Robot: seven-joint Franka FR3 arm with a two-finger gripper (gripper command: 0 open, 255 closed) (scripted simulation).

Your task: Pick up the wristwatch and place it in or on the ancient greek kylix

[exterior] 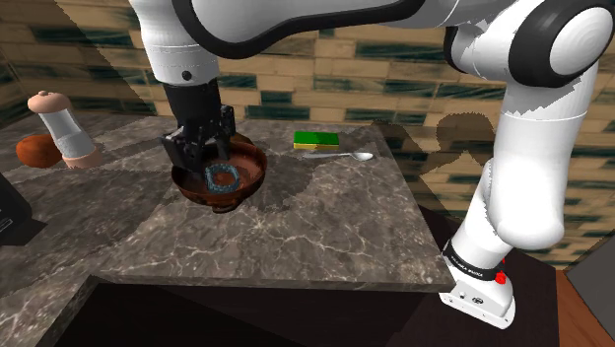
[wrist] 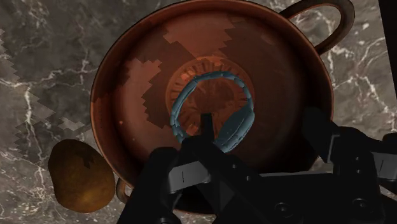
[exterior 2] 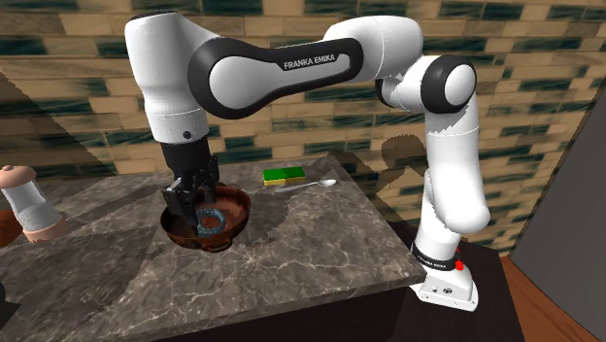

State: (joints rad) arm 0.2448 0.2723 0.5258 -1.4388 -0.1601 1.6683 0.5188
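Logged on the marble counter (exterior: pixel 325 222), in front of a brick wall (exterior: pixel 379 84): green-and-yellow sponge (exterior: pixel 317 140) toward the far edge, to the shoulder view's right of the kylix (exterior: pixel 254 170); spoon (exterior: pixel 342 156) just on the near side of the sponge. Well apart to that view's left: upright white grinder (exterior: pixel 61 126) with pale pink cap and base; brown lump (exterior: pixel 35 151) close against its foot. All of these off to the sides, apart from the hand.

Found the watch (wrist: pixel 236 127), a blue-grey band closed into a ring, inside the kylix near the middle of its reddish-brown floor, tilted as seen from the shoulder view. Directly above it: gripper (exterior: pixel 207 158), pointing down into the bowl, tips about at rim level. Fingers (wrist: pixel 197 165) spread apart, not clasped on the band. One tip overlapping the ring in the wrist view; contact there impossible to judge.

Hidden or unclear: near part of the kylix rim behind the fingers in the wrist view. One loop handle (wrist: pixel 318 25) plain on the far side, the opposite one mostly covered by the hand. Black object (exterior: pixel 10 212) cut off at the shoulder view's left edge, not identifiable. Rounded brown shape (wrist: pixel 79 178) just past the kylix rim in the wrist view; same as the brown lump or not, cannot tell.
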